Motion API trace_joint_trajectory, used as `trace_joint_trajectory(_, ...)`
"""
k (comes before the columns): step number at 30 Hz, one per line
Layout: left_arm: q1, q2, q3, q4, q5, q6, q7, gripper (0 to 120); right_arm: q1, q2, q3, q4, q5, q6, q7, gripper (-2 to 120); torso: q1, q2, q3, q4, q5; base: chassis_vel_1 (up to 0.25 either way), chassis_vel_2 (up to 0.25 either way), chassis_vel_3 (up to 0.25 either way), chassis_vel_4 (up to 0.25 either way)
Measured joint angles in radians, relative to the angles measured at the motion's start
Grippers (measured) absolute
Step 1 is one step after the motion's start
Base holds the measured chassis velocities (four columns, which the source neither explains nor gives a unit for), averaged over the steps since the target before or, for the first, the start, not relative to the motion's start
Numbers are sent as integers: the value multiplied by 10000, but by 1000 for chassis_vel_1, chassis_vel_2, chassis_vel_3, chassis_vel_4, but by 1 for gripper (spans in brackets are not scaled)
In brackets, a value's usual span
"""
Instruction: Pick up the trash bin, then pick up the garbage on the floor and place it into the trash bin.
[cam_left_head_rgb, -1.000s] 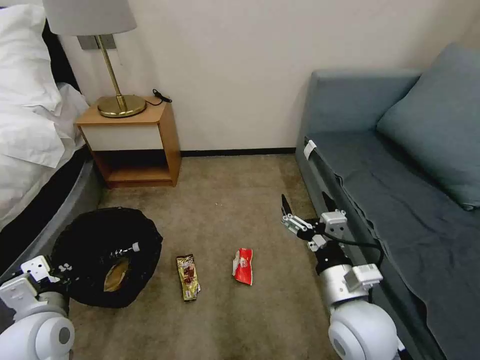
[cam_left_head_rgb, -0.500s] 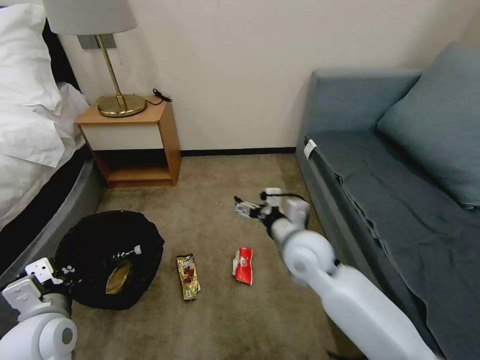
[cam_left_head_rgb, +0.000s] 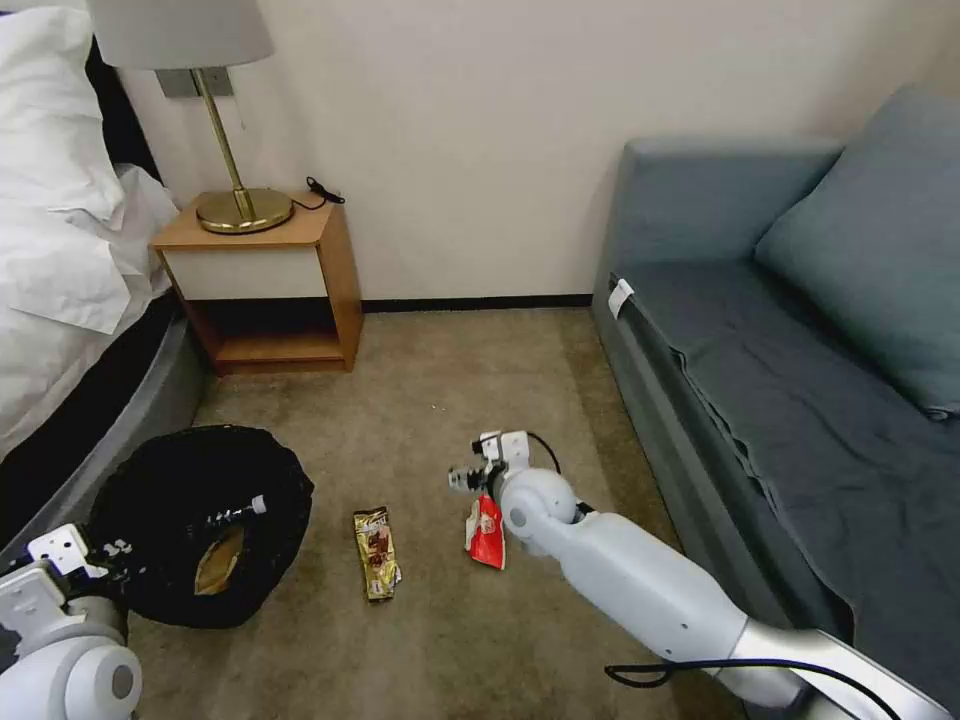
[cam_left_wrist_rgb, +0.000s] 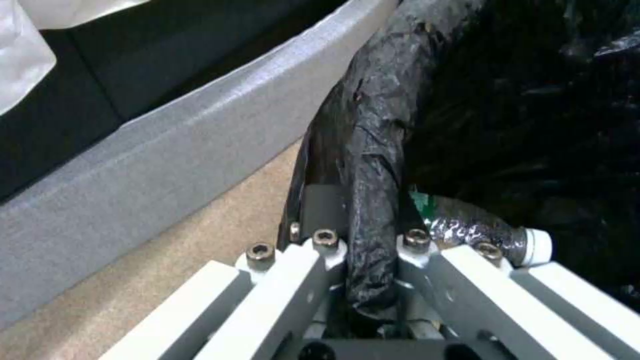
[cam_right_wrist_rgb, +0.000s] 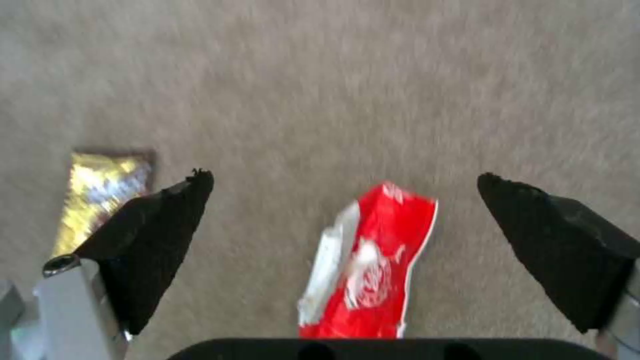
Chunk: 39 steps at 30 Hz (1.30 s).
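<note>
Right gripper (cam_right_wrist_rgb: 343, 200) has swung from the sofa side down over the red snack packet (cam_right_wrist_rgb: 363, 262) mid-carpet, jaws apart, grasp likely imminent; left gripper (cam_left_wrist_rgb: 370, 250) stays clamped on trash bin (cam_left_head_rgb: 200, 520) rim.

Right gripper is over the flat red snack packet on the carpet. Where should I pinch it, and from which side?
Probably straight down from above: the red snack packet lies flat on the carpet between the open right gripper fingers. Close across its narrow width at mid-length; its long sides face the fingertips.
</note>
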Motion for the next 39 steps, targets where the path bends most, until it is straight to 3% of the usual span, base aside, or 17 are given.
trace_joint_trajectory(6,16,-41,-25,44,49,-10,11,2,-159,421,-15,-1367,-579,310,-615,100,0,0,0,0,1,0,0,0,0)
trace_joint_trajectory(28,37,9,-96,22,46,-31,20,2,-458,1371,-46,-3641,-2027,1106,-1502,100,0,0,0,0,0,0,0,0,0)
trace_joint_trajectory(32,56,24,-150,-21,20,-35,21,2,-462,1474,-46,-3891,-2217,1182,-1636,93,0,0,0,0,1,0,0,0,0)
trace_joint_trajectory(39,100,22,-157,-38,21,-73,23,2,-532,1473,-77,-3895,-2333,1243,-1747,64,0,0,-1,0,1,0,0,0,0)
